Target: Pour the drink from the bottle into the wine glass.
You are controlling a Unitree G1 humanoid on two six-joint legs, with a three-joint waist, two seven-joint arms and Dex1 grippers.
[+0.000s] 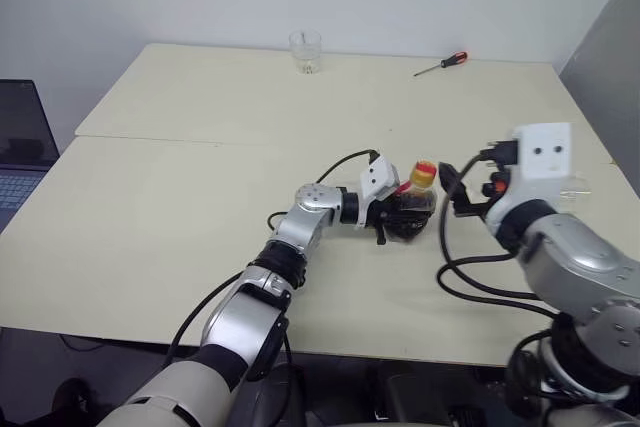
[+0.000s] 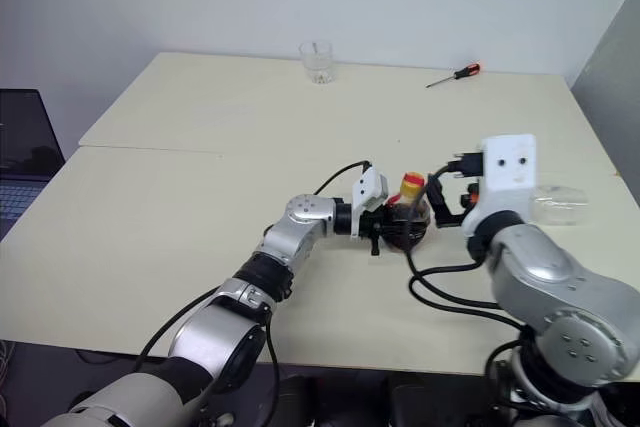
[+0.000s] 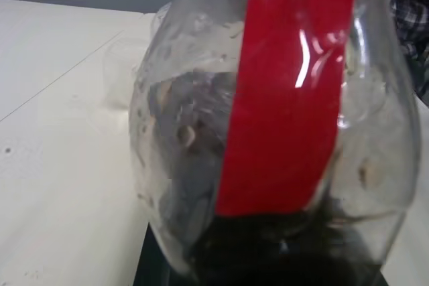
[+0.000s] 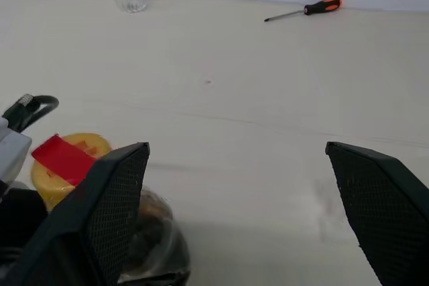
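The left gripper [image 1: 392, 215] is clamped around the body of the bottle [image 1: 412, 209], holding it upright near the middle of the pale tabletop [image 1: 200, 197]. The bottle's yellow cap [image 1: 424, 172] is on, a red strip [image 3: 288, 85] runs down its side, and the dark drink [image 2: 408, 232] sits low in its rounded body. The right gripper [image 4: 244, 205] hangs just beside the bottle with its two black fingers spread wide and nothing between them. A wine glass [image 2: 556, 205] lies on the tabletop behind the right arm. At the far edge stand a short clear tumbler [image 1: 306, 51] and, well apart from it, a red-handled screwdriver [image 1: 441, 64].
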